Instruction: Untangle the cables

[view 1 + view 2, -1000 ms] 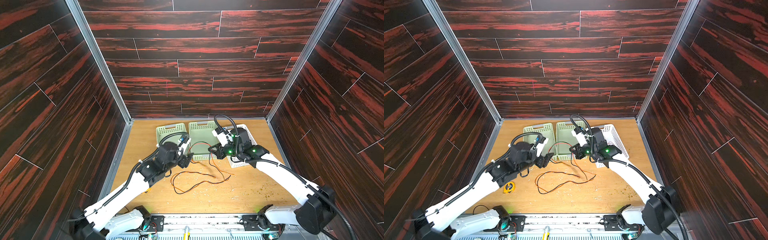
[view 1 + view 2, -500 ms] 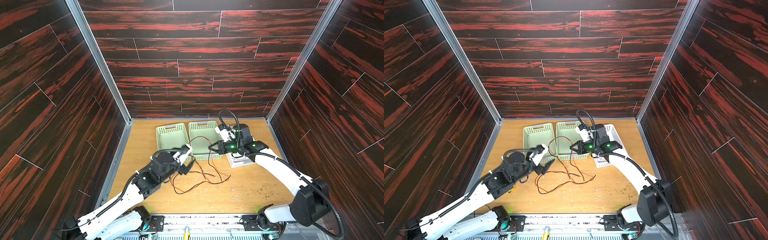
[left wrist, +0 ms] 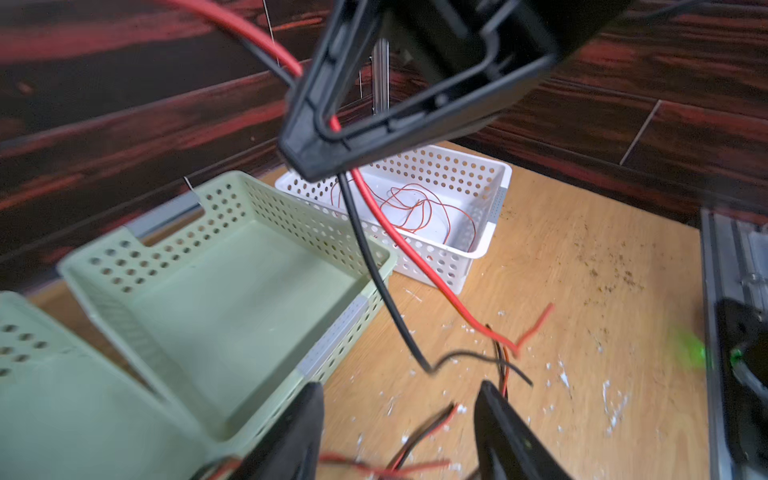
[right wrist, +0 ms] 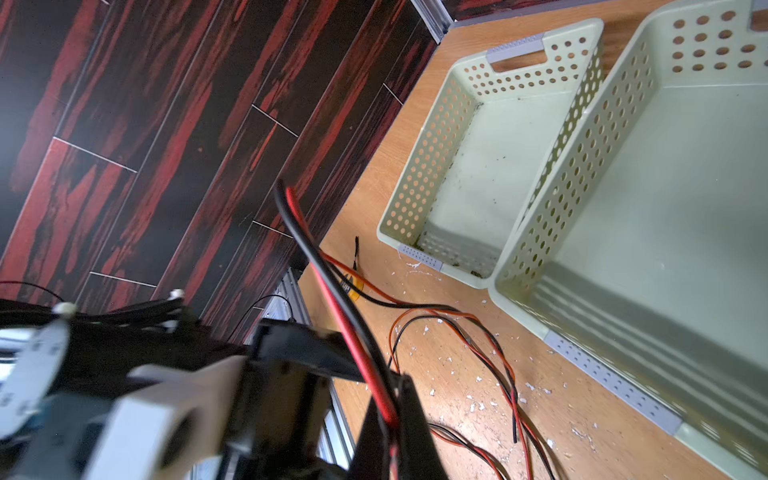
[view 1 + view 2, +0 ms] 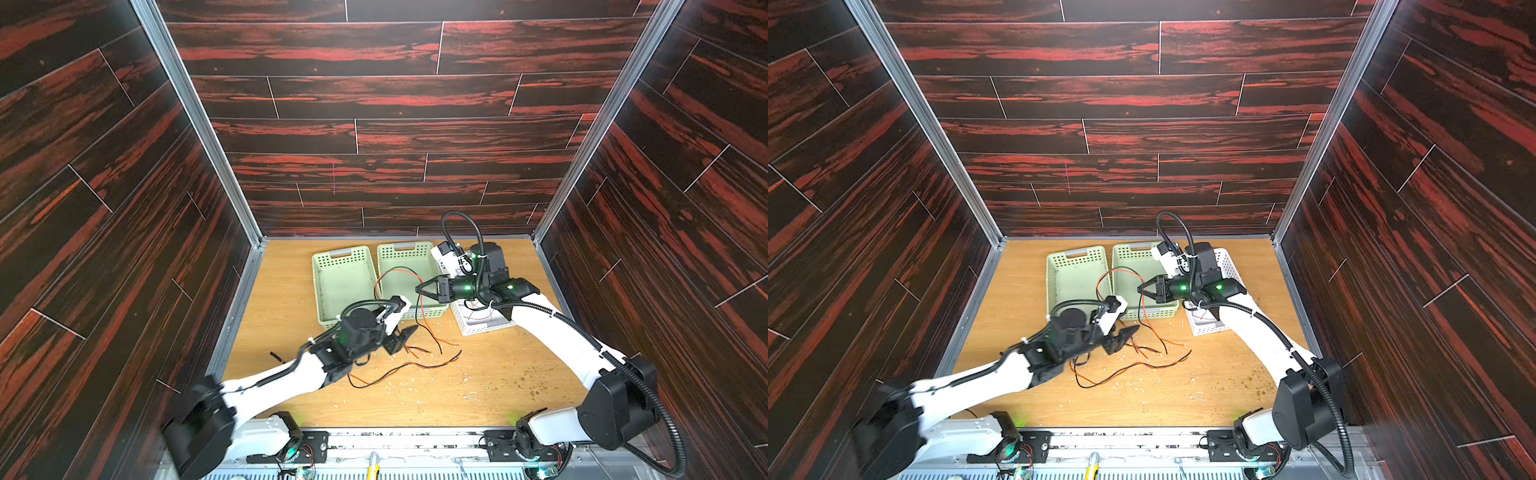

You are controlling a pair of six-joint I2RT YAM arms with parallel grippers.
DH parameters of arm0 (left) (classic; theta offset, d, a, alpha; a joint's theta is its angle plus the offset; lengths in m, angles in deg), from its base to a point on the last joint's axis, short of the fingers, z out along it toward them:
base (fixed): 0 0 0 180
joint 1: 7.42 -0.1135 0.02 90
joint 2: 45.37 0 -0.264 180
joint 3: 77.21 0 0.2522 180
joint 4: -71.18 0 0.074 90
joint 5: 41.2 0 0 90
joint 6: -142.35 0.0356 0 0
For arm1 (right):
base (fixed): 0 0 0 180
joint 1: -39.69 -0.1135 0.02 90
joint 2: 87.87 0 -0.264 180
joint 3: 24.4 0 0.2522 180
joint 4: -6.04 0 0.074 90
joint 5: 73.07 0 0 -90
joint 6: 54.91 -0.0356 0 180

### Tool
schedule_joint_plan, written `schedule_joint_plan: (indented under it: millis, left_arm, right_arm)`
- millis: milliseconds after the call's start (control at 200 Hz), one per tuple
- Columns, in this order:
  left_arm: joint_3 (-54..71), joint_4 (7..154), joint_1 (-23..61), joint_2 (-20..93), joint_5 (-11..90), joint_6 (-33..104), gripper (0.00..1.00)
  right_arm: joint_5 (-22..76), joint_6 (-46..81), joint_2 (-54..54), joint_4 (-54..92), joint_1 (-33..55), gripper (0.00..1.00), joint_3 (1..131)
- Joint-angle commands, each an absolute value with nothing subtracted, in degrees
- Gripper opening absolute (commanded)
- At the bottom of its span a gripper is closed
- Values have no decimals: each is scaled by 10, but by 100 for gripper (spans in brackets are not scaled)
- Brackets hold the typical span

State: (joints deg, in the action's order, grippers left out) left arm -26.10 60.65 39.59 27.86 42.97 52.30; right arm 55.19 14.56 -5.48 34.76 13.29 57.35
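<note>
Right end effector (image 5: 419, 290) pinches paired black-and-red cables (image 3: 366, 249).

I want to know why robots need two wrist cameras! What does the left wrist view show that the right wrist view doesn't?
Only left wrist: the white basket with thin red wires inside. Only right wrist: the left arm, its white wrist blurred. Both: a green basket, the hanging red-and-black cable, and loose cables on the table.

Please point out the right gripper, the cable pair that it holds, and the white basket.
right gripper (image 5: 419, 289), in a top view, the closed fingertips.
cable pair (image 3: 366, 249), left wrist view, its black strand below the gripper.
white basket (image 3: 453, 270), left wrist view, its perforated side wall.
</note>
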Motion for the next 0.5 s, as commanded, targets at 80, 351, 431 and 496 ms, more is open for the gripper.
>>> schedule_joint_plan:
  millis: [80, 351, 431, 496]
  left_arm:
    - [-245, 521, 398, 302, 441, 486, 54]
    - [-214, 504, 398, 348, 437, 482, 33]
    - [-207, 504, 398, 355, 432, 483, 16]
    - [-205, 504, 398, 359, 429, 485, 5]
  right_arm:
    - [582, 153, -65, 327, 131, 0, 566]
    - [590, 156, -71, 314, 131, 0, 551]
    - [595, 154, -69, 311, 131, 0, 548]
    - [597, 154, -67, 308, 131, 2, 544]
